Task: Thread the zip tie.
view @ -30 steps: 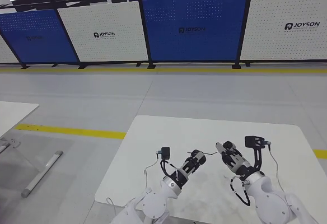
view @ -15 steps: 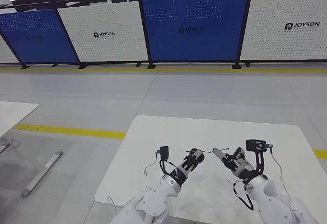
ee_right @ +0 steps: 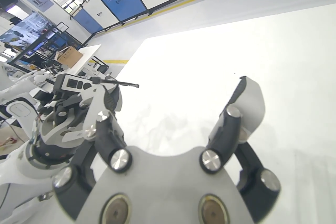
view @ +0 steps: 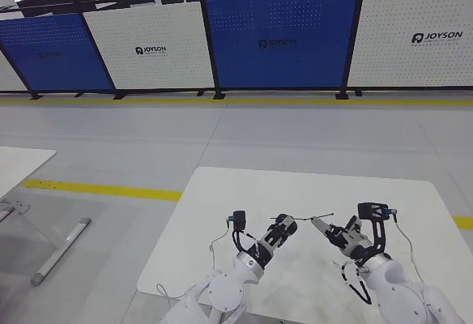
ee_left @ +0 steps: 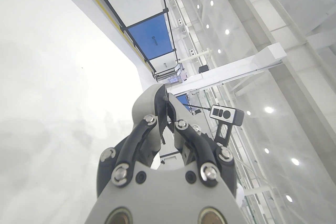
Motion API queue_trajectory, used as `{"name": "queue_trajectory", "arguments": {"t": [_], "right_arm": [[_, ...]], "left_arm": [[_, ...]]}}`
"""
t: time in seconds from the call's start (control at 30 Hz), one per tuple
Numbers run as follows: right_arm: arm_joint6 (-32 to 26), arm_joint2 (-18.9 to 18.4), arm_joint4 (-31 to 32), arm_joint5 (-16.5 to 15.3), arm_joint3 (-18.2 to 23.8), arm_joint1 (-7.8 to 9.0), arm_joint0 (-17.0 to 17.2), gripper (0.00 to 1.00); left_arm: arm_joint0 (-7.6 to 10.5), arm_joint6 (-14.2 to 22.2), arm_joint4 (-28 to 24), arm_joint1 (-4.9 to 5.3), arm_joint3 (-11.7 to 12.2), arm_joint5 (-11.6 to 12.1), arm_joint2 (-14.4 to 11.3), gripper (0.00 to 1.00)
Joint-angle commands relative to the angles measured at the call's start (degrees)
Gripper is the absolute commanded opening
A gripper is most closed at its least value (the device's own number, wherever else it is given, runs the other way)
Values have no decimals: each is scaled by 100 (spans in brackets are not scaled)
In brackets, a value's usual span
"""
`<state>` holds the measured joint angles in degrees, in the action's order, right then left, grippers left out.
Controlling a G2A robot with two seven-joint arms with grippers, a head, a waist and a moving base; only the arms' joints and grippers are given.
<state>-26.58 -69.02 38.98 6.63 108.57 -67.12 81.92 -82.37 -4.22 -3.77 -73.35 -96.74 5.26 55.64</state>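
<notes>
Jutting from the left gripper (ee_left: 164, 94) was the zip tie (view: 305, 218), a thin, straight strip of black plastic held in the air above the table (view: 317, 185). That gripper's two fingers, pale shells lined with ribbed dark pads, were pinched tight on one end of the strip. The free end reached toward the right gripper (ee_right: 178, 93), whose curved fingers were spread wide apart and held nothing. The tip lay near one of its fingers.

The table was smooth, matt white, with rounded corners. Around it lay a glossy grey floor (view: 245, 130) crossed by a yellow line (view: 99, 190). Perforated blue and white panels (view: 281, 40) in black frames lined the far side. A second table (ee_right: 86, 51) stood well apart, bearing a cardboard box (ee_right: 68, 57).
</notes>
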Motion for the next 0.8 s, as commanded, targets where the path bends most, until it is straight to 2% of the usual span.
{"name": "queue_trajectory", "arguments": {"t": [0.0, 0.13, 0.17, 0.2, 0.27, 0.77], "right_arm": [[1, 0, -1, -1, 0, 0, 0, 100], [1, 0, -1, -1, 0, 0, 0, 100], [1, 0, -1, -1, 0, 0, 0, 71], [11, 3, -2, -9, -3, -1, 5, 21], [33, 25, 4, -77, -26, -5, 14, 0], [-222, 113, 88, -307, -22, -26, -149, 0]], "left_arm": [[0, 0, 0, 0, 0, 0, 0, 0], [-4, 1, 8, -5, -9, -7, -1, 0], [-11, -4, 17, -6, -21, -9, -2, 0], [-18, -9, 27, -8, -35, -10, -2, 0], [-35, -16, 46, -11, -66, -13, 0, 0], [-78, 34, 123, -30, -118, 2, 40, 0]]}}
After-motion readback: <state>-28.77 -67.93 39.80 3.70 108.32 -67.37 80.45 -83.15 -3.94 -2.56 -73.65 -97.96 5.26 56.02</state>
